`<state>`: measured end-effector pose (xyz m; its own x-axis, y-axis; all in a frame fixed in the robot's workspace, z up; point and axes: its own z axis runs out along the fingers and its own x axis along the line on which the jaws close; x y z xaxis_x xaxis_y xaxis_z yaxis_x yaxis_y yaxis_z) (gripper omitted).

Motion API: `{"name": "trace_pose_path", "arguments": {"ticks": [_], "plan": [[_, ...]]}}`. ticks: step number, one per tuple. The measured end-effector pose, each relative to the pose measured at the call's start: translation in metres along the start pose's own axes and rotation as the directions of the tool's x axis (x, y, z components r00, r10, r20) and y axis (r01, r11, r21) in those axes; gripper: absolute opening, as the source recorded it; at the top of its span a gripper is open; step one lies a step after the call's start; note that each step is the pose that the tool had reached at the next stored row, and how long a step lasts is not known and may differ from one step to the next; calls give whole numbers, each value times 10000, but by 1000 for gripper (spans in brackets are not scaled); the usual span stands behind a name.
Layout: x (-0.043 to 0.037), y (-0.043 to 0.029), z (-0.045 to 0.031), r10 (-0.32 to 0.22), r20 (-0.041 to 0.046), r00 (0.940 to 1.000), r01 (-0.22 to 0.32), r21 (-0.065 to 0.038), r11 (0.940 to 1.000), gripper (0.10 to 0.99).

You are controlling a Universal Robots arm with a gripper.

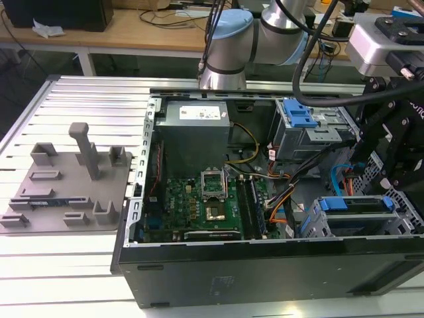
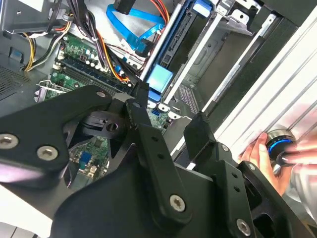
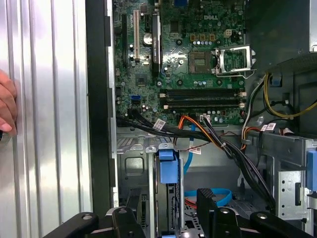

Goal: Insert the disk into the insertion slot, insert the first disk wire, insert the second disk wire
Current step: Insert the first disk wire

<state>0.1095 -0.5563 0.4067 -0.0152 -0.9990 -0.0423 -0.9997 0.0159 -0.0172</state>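
- The gripper point(image 3: 170, 203) is seen with its jaws spread wide, and nothing is held between them.
- In the first wrist view, one black finger point(image 3: 208, 204) is placed on each side of the disk point(image 3: 167, 171). Whether the blue carrier is touched cannot be told.
- The disk is found seated in the insertion slot point(image 1: 310, 224), the grey cage at the near corner of the open computer case point(image 1: 199, 278), towards the exterior view's right. Its blue carrier is shown along the top of the cage.
- In the exterior view, the gripper is held just above that cage.
- A blue flat cable point(image 2: 131, 37) is looped beside the cage, inside the case. Where its ends are plugged cannot be made out.
- Orange and black wires point(image 3: 190, 121) are run from the edge of the motherboard point(image 3: 173, 69) towards the cage.
- A grey box with a blue latch point(image 1: 299, 114) is mounted at the case's far corner, well apart from the disk.
- A grey parts fixture point(image 1: 66, 182) is laid on the ribbed tabletop point(image 1: 66, 265) towards its edge at the exterior view's left, just beside the case.
- A person's hand point(image 2: 260, 158) is rested at a blue-ringed knob point(image 2: 278, 143) on the tabletop, outside the case wall.
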Motion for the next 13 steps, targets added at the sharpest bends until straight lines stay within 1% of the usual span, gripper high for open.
{"name": "trace_pose_path", "arguments": {"ticks": [5, 6, 7, 8, 10, 11, 12, 13], "plan": [[0, 0, 1, 0, -2, 10000, 0, 0, 10000, 561], [-4, 0, 3, 0, -15, 10000, 0, 1, 10000, 561], [-24, 1, 3, -1, -80, 10000, 1, 1, 10000, 561], [-50, 1, 3, -2, -162, 9999, 2, 3, 10000, 561], [-315, 5, 13, -14, -814, 9967, 15, 12, 10000, 561], [-353, 5, 16, -19, -1102, 9939, 21, 16, 10000, 561], [-365, 5, 16, -22, -1256, 9921, 24, 18, 10000, 561], [-373, 6, 17, -25, -1437, 9896, 28, 20, 10000, 561]]}}
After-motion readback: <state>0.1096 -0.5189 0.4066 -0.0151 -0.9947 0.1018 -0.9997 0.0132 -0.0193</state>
